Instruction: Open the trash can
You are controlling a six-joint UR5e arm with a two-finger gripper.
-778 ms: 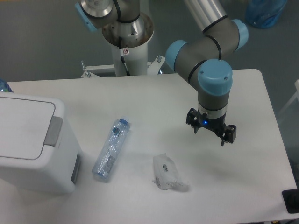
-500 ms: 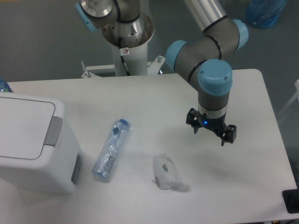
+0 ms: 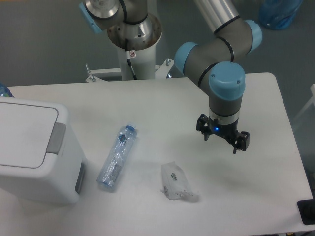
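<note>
- so far nothing of the task is done: the large white boxy plastic trash can (image 3: 34,150) at the near left of the white surface (image 3: 162,103) has its flat lid down.
- the hand (image 3: 222,140) hangs well to the right, fingers spread wide, holding nothing.
- left to do: cross over and press the grey push tab (image 3: 56,138).

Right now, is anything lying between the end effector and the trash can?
Yes. A crushed clear bottle and a crumpled plastic wrapper lie on the table between the open end effector and the trash can.
</note>
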